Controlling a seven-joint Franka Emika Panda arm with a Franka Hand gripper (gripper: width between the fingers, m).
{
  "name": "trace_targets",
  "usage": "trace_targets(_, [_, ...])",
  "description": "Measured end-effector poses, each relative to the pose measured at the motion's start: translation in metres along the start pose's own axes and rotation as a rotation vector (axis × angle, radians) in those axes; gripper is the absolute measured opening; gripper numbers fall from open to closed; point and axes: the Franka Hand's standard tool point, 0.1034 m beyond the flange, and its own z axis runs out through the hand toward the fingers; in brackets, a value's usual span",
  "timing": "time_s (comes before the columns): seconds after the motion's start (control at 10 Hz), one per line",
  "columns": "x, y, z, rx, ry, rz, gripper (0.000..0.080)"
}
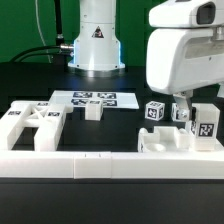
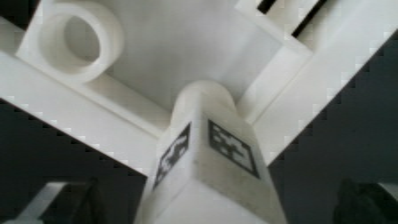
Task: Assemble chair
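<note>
Gripper (image 1: pixel 188 104): jaws spread, holding nothing | pose: pointing straight down over chair leg (image 2: pixel 206 150) bearing square tags, exterior view's right | slotted panel (image 1: pixel 30 125): exterior view's left | arm base (image 1: pixel 97 50): triangle warning sticker (image 1: pixel 98 33)

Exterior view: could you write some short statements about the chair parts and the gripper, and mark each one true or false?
1. The marker board lies flat on the table. True.
2. The gripper is shut on a cube. False: it is open.
3. The slotted panel lies at the exterior view's right. False: it lies at the exterior view's left.
4. Tagged cubes stand at the exterior view's right. True.
</note>
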Motion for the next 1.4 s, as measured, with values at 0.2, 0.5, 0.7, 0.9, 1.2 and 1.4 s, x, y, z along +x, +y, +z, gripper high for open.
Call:
trace_targets(0.2, [0.0011,0.0020,0.0016,0.005,-0.023,-0.166,0.0649])
trace_targets(0.5, [-0.0002,0.0042,0.0023,-0.001,-0.043,-0.328,0.0649])
trace_targets(0.7, [-0.0010,0.0058,0.0023,-0.012,-0.054,-0.406,0.0649])
trace_targets(0.9, [0.0023,0.0070,0.0012,-0.037,-0.056,-0.510,0.0649])
trace_targets(1.2, [0.0029,0.0076,0.0008,-0.050,-0.075,-0.658,0.0649])
trace_targets(1.4, [0.0023,0.0087,0.0007,-0.057,-0.089,-0.749,0.0649])
